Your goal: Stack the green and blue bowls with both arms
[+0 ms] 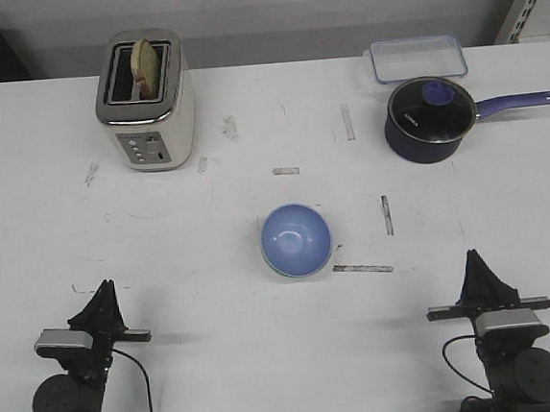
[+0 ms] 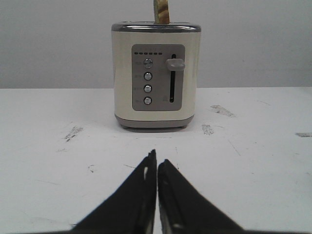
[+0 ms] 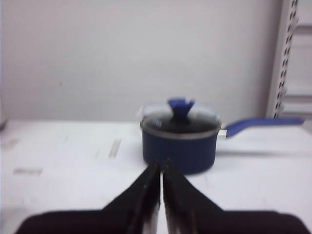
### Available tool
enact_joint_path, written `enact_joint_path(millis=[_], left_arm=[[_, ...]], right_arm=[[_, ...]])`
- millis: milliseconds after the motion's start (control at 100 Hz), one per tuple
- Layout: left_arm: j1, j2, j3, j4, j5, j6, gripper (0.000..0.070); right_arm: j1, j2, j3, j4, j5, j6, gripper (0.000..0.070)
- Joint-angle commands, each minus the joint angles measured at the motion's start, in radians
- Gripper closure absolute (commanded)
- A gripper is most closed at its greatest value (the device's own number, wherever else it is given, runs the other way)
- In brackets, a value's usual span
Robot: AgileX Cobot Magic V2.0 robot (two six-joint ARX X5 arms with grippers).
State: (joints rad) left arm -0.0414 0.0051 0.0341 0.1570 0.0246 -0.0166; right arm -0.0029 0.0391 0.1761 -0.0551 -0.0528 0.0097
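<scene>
The light blue bowl sits upright in the middle of the table in the front view. A thin pale green edge shows under its lower right rim, so it seems to sit inside the green bowl. My left gripper rests at the near left edge, shut and empty, well apart from the bowls. It points at the toaster in the left wrist view. My right gripper is moving at the near right edge, shut and empty. It points at the saucepan in the right wrist view.
A cream toaster with bread in it stands at the back left and also shows in the left wrist view. A dark navy lidded saucepan, handle to the right, and a clear container stand at the back right.
</scene>
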Motion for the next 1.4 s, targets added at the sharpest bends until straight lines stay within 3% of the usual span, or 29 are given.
enact_joint_path(millis=[0, 210, 320, 1390], left_arm=[[0.0, -0.002, -0.022, 0.015, -0.001, 0.005, 0.0698], [0.0, -0.002, -0.022, 0.016, -0.001, 0.005, 0.0698], [0.0, -0.002, -0.022, 0.016, -0.001, 0.005, 0.0698], [0.0, -0.002, -0.021, 0.015, -0.001, 0.005, 0.0698]], right_arm=[[-0.018, -0.028, -0.036, 0.01, -0.015, 0.021, 0.0697], [-0.013, -0.038, -0.118, 0.065, 0.018, 0.021, 0.0697], [-0.011, -0.038, -0.166, 0.163, 0.037, 0.022, 0.0697], [-0.011, -0.038, -0.163, 0.174, 0.034, 0.02, 0.0697]])
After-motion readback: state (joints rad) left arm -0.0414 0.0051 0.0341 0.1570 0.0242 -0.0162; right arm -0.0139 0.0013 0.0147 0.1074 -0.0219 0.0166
